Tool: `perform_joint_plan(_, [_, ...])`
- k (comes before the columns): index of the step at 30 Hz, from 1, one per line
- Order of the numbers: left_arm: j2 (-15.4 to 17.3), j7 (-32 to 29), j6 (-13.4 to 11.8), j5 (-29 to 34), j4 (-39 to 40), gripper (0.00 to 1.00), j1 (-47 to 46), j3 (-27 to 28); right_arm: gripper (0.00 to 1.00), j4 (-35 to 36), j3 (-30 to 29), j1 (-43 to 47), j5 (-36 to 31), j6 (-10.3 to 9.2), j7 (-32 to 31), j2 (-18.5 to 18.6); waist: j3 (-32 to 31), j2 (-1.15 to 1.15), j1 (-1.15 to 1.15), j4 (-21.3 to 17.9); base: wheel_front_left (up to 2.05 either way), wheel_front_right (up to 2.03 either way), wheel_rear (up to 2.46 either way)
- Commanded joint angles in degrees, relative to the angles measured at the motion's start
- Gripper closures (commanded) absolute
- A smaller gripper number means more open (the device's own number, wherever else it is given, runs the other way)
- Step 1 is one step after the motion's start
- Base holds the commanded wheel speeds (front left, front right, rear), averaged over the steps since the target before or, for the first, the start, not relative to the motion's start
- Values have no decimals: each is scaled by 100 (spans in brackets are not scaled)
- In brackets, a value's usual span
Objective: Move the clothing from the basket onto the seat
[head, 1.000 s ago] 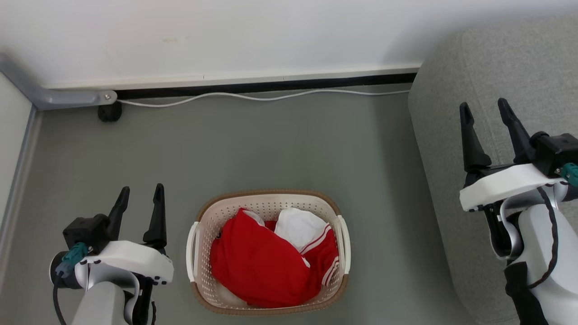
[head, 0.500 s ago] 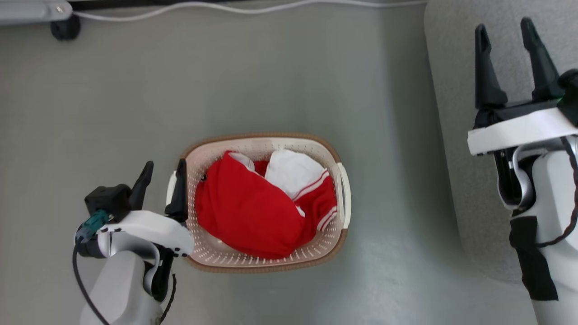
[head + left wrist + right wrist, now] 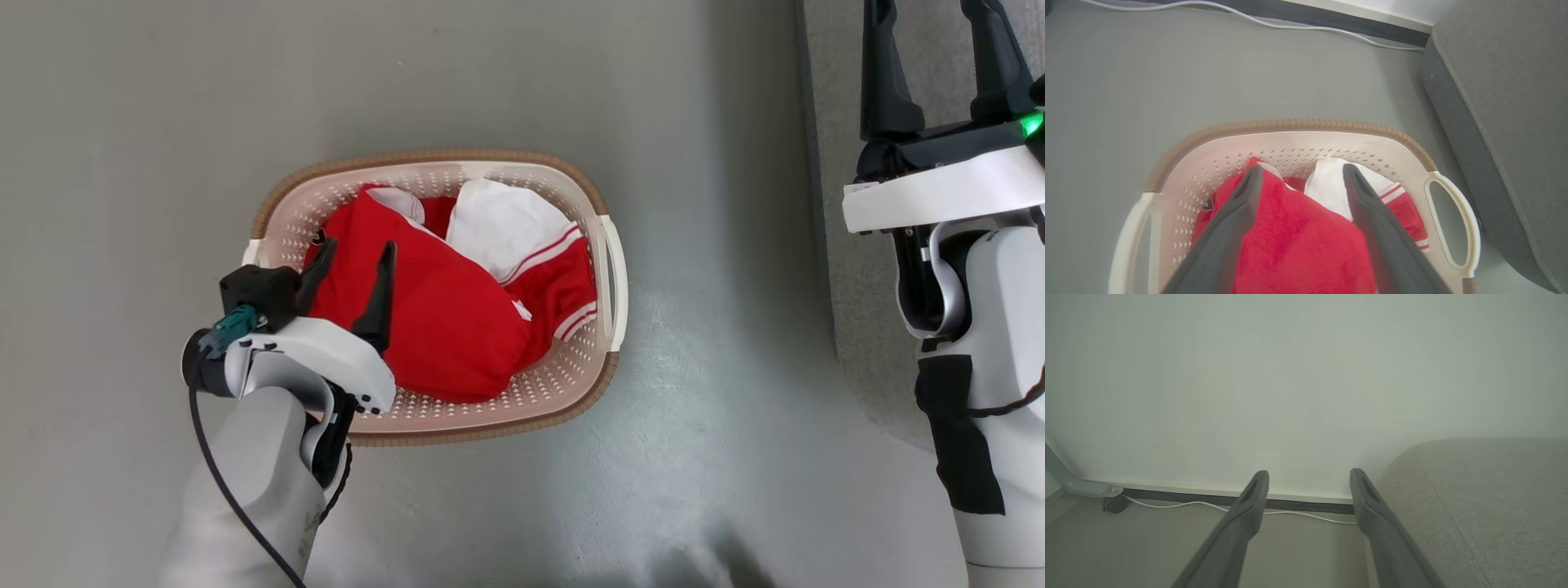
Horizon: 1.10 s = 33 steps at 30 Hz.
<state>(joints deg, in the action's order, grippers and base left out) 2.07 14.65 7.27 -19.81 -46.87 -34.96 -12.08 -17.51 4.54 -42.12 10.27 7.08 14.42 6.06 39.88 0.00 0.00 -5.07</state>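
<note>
Grey floor (image 3: 490,82), plain pale wall (image 3: 1290,375) behind, white cable (image 3: 1306,515) running along the skirting. The basket (image 3: 424,155) sits on the floor to the left of the seat (image 3: 1506,102), near it but apart, so I judge the carry will be short. The clothing (image 3: 445,327) is all in the basket, heaped: a big red fold covers the near and left part, and a white panel with striped trim lies toward the far right. Nothing is on the seat, so I judge the first pick isn't made yet. My left claw (image 3: 360,245) hangs over the basket's left half, fingers wide apart and empty. In the left wrist view one tip is over the red and the other over the white panel, straddling the hump. I can't tell if the tips touch the fabric. I read the wide spread as lining up to take a thick bunch off the top. My right claw (image 3: 935,49) is up by the seat, fingers apart, holding nothing and parked clear of the basket. Next I'd need to lower and pinch. Risks: the cloth slipping out, or a second garment dragging along.
</note>
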Motion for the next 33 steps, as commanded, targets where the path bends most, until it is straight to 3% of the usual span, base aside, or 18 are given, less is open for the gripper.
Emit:
perform_joint_plan(1, [88,35,22,-36,4,0,-58,71,0,173,96,-18,-24,41,58,-46,125,0,0,-58,0,0,0])
perform_joint_plan(10, [82,35,9,-286,-729,0,-599,-518,0,254,167,-78,-23,41,58,-165,411,0,0,-228,0,0,0])
perform_joint_plan(20, [81,28,-288,-307,-1850,0,-1393,-1170,0,391,248,-164,-7,41,58,-240,792,0,0,-369,0,0,0])
perform_joint_plan(33, [81,-635,-326,-457,-2525,0,-1999,-1659,0,544,323,-228,75,41,58,-306,1223,0,0,-605,0,0,0])
